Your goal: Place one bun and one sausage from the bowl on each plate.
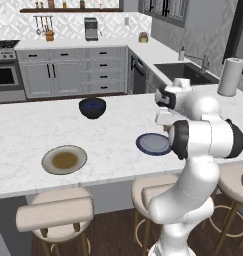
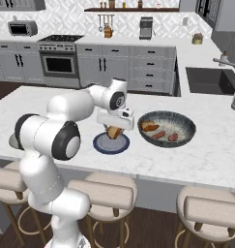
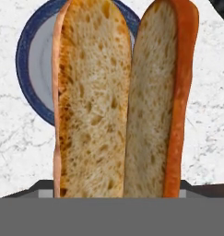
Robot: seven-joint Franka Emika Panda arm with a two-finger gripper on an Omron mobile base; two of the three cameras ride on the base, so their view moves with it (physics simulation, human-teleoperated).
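Hand view: my claw (image 2: pixel 114 131) is clamped on a bun (image 3: pixel 122 97), above the blue plate (image 3: pixel 28 69).
Bowl (image 2: pixel 186 127): around the middle of the worktop's depth, beside that plate.

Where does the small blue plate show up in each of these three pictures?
Left base view: the blue plate lies right of centre on the counter, partly behind the arm.
Right base view: it sits centre-left, under the gripper holding a bun.
Hand view: its rim curves at upper left behind the bun.
Shared landmark: that bun above the plate.
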